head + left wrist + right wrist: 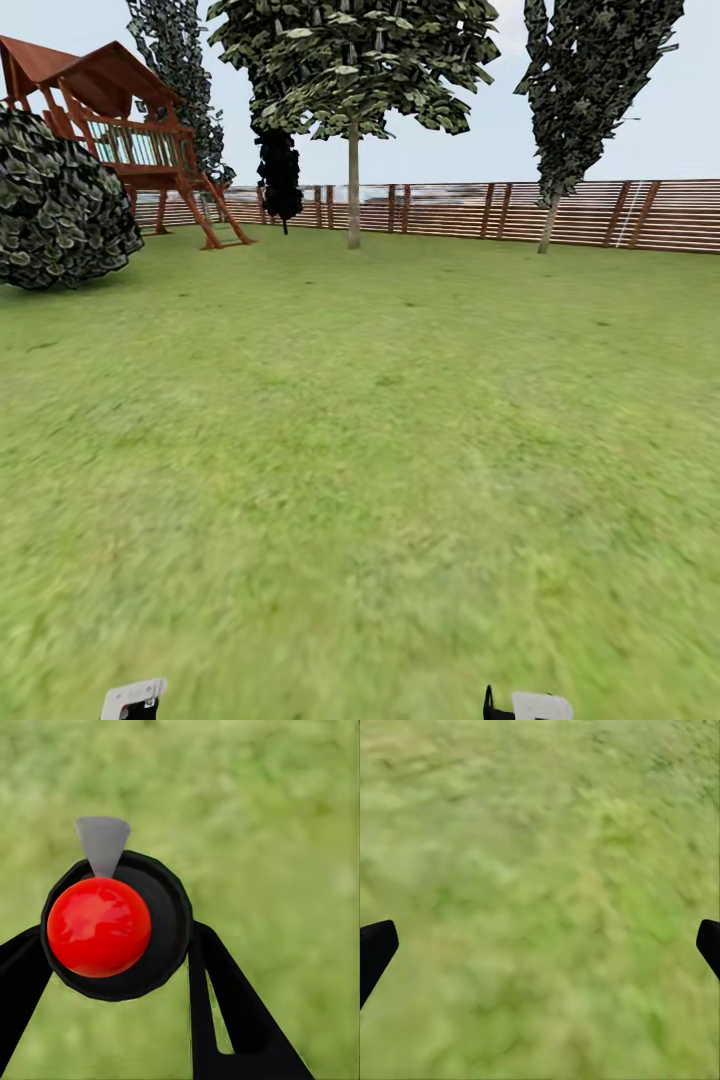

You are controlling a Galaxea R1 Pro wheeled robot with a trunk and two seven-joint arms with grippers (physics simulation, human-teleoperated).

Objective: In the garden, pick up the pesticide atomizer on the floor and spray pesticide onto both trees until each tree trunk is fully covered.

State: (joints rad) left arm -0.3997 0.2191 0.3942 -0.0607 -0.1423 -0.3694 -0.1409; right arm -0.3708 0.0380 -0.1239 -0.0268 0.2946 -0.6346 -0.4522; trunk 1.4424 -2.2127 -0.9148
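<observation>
Pesticide atomizer [116, 926]: red top up, clamped between my left gripper's [112, 967] black fingers [225, 1005], over grass [285, 817]. Right gripper [540, 945]: fingers spread wide, holding nothing. Trees [353, 60] stand ahead by the slatted fence [600, 212]; wooden playhouse [130, 140] and bush [60, 205] at left.

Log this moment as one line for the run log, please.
phase: transit on lawn | left gripper: shut on pesticide atomizer | right gripper: open, nothing between fingers | trees ahead by fence | spraying: not yet
</observation>
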